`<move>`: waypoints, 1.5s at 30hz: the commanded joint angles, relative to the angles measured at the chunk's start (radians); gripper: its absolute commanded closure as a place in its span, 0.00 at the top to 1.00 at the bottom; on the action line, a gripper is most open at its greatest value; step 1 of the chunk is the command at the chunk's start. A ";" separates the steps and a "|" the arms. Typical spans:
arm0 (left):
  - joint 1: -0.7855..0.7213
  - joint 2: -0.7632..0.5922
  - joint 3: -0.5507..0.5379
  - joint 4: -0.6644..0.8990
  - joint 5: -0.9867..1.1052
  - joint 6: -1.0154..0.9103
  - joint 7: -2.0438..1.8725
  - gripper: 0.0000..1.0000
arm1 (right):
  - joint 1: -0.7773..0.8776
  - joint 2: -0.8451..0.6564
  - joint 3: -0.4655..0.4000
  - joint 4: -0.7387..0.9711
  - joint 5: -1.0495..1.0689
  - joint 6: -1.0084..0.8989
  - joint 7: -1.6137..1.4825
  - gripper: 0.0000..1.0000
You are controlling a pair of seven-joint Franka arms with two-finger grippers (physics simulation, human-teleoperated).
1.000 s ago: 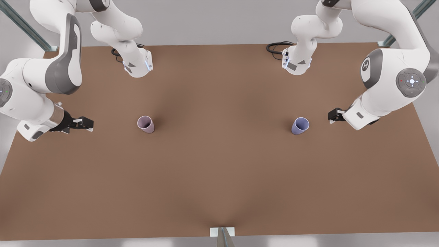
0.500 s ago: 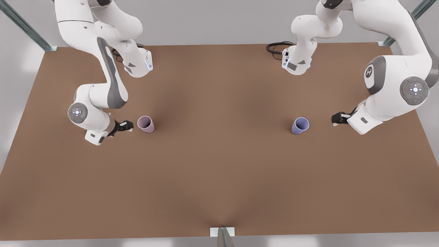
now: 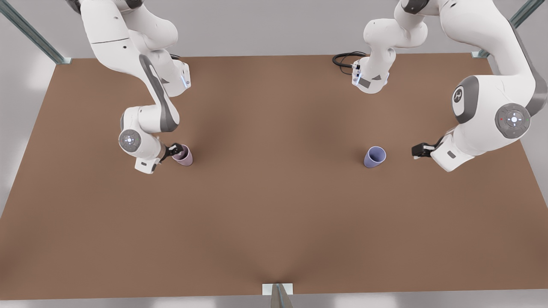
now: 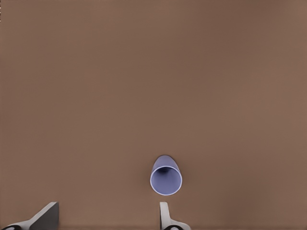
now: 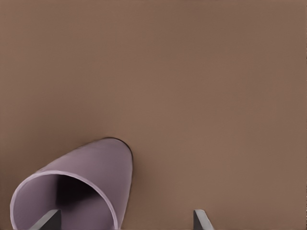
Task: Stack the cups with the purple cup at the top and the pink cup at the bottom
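Note:
The pink cup (image 3: 183,155) stands upright on the brown table (image 3: 274,205) at the front view's left. My right gripper (image 3: 175,149) is open at its rim. In the right wrist view one fingertip (image 5: 48,219) lies over the pink cup's (image 5: 86,177) dark mouth and the other fingertip (image 5: 201,219) is outside it. The purple cup (image 3: 375,156) stands upright at the front view's right. My left gripper (image 3: 417,150) hovers open a short way beyond it, apart from it. The left wrist view has the purple cup (image 4: 166,176) just ahead of one fingertip (image 4: 164,214).
Both arm bases (image 3: 171,81) (image 3: 370,79) stand at the table's far edge, with a black cable (image 3: 344,59) by the right-hand one. Metal frame posts (image 3: 30,32) rise at the far corners. A small bracket (image 3: 277,289) sits at the near edge.
My right arm swung in from the front view's left and brought its gripper up to the pink cup's rim. The left gripper only shifted slightly. Both cups stayed put.

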 commanded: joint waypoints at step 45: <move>0.000 -0.089 0.041 -0.193 -0.029 0.127 0.002 1.00 | 0.062 0.061 0.078 0.077 0.064 0.068 0.088 0.21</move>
